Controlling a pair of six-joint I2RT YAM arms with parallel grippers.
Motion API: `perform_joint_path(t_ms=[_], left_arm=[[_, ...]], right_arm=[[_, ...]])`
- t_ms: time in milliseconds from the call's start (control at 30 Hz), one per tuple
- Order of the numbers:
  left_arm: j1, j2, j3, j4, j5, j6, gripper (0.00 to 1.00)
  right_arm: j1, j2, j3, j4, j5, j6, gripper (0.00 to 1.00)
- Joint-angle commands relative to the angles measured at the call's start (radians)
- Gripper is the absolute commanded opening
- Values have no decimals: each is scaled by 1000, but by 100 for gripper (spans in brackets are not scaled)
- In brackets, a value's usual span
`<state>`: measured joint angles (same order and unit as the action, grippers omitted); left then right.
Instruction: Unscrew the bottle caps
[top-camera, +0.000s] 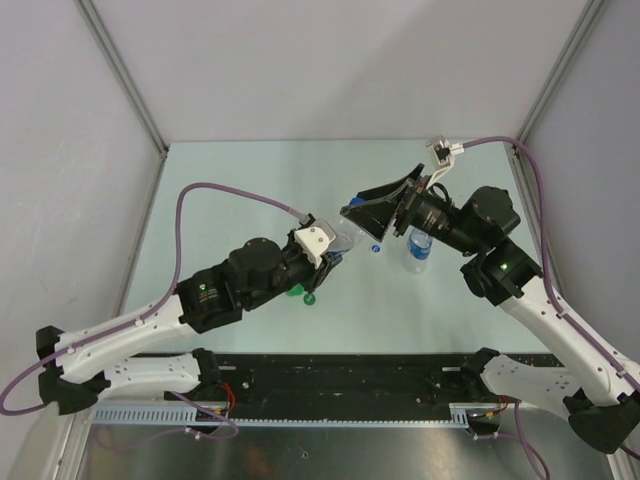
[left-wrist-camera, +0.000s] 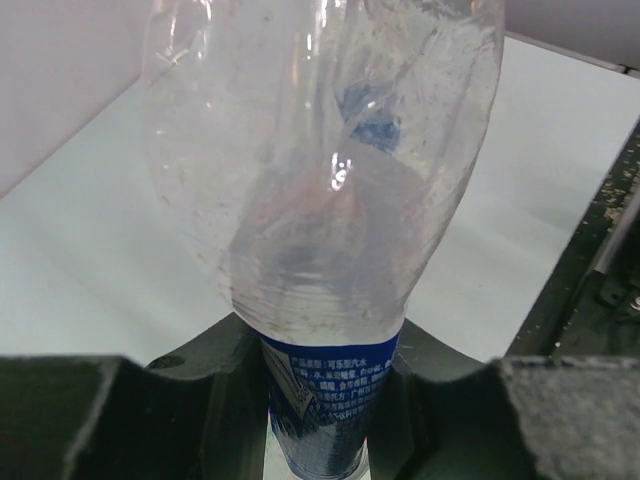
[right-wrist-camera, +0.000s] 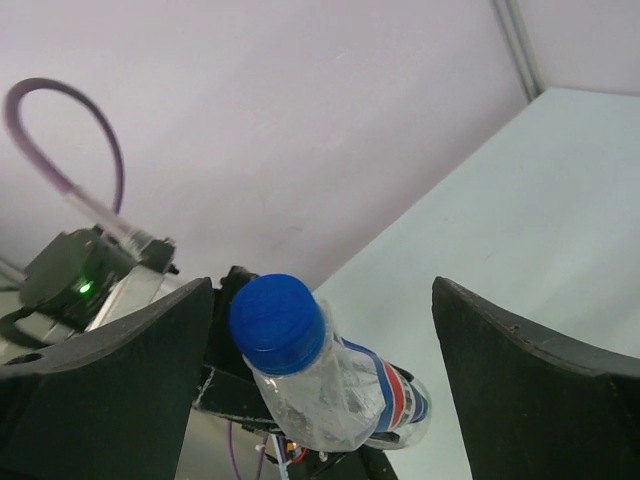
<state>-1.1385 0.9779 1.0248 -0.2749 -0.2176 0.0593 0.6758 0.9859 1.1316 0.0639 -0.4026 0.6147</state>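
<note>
Writing: blue label (left-wrist-camera: 325, 395), white Chinese print, unreadable.
Left hand (left-wrist-camera: 322, 420): pinching clear bottle (left-wrist-camera: 330, 190) at its label.
Right hand (right-wrist-camera: 320, 300): spread wide, blue cap (right-wrist-camera: 277, 322) between fingers.

**Bottle held out between the two grippers**

The left gripper (top-camera: 325, 248) clamps a clear bottle (top-camera: 345, 240) and holds it tilted off the pale table (top-camera: 250, 180), neck pointing away from its own wrist. The blue cap (top-camera: 374, 248) sits at the far end of that bottle, right at the tips of the right gripper (top-camera: 360, 225), whose black fingers are spread wide and face the cap. A second clear bottle (top-camera: 419, 248) with a blue label lies on its side just behind those fingers, beside the right wrist. A green bottle (top-camera: 297, 292) lies under the left gripper, mostly hidden by it.
</note>
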Motion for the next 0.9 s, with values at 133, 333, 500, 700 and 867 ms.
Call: perform_joint_path(t_ms=[133, 333, 500, 700, 867], left_arm=[[-83, 80, 107, -31, -260, 52, 0], [-103, 116, 131, -46, -288, 65, 0], [-105, 119, 136, -51, -293, 65, 0], [-106, 119, 139, -54, -299, 62, 0], [-106, 117, 139, -59, -295, 58, 0]], right_arm=[[13, 1, 8, -37, 148, 42, 86], [23, -21, 8, -56, 198, 30, 66], [43, -28, 7, -59, 213, 6, 52], [70, -25, 7, -85, 224, -18, 39], [74, -31, 7, -101, 239, -30, 8]])
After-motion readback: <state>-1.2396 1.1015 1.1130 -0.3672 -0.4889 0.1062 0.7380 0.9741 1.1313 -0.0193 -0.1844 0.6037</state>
